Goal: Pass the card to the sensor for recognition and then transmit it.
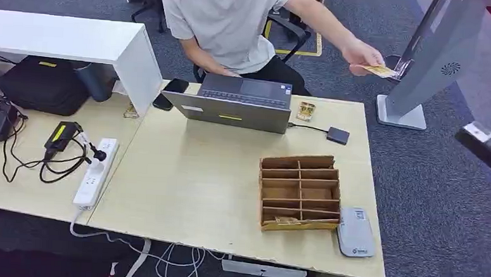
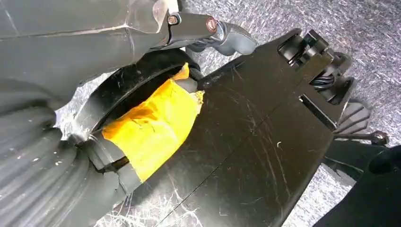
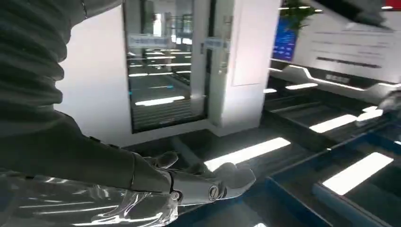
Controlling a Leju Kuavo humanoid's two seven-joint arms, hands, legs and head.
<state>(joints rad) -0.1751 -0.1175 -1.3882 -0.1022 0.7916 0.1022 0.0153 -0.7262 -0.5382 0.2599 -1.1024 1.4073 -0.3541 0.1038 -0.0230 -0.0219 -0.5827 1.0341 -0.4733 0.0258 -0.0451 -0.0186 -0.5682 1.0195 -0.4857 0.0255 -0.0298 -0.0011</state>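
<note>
A person behind the desk holds a yellowish card (image 1: 380,70) out to the right, beside a tall grey kiosk stand (image 1: 424,72). My right hand (image 1: 485,147) hangs off the desk's right side, well short of the card. In the right wrist view my right hand (image 3: 203,182) lies flat with fingers stretched out and nothing in it. A grey card reader (image 1: 355,232) lies at the desk's front right corner. A small dark device (image 1: 337,135) is wired to the laptop (image 1: 235,102). My left hand (image 2: 215,33) hangs low beside my body, holding nothing.
A brown cardboard divider box (image 1: 300,192) stands next to the reader, with a card (image 1: 286,220) in its front slot. A white power strip (image 1: 95,172) with cables, a black bag (image 1: 43,83) and a white shelf (image 1: 64,40) occupy the left. A phone (image 1: 171,93) lies by the laptop.
</note>
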